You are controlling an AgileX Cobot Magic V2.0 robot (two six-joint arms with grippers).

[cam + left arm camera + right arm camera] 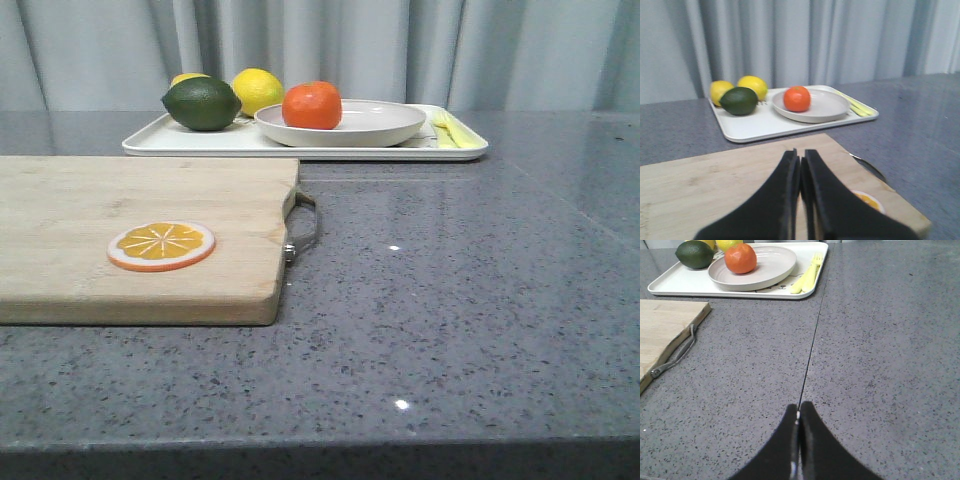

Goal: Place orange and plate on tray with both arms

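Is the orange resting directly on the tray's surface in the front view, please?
No, the orange sits inside the plate, which itself rests on the tray.

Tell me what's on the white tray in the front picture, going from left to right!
Green lime → yellow lemon → orange sitting in the plate → yellow fork. They all lie on the tray. Another yellow fruit peeks out behind the lime, so its place is unclear.
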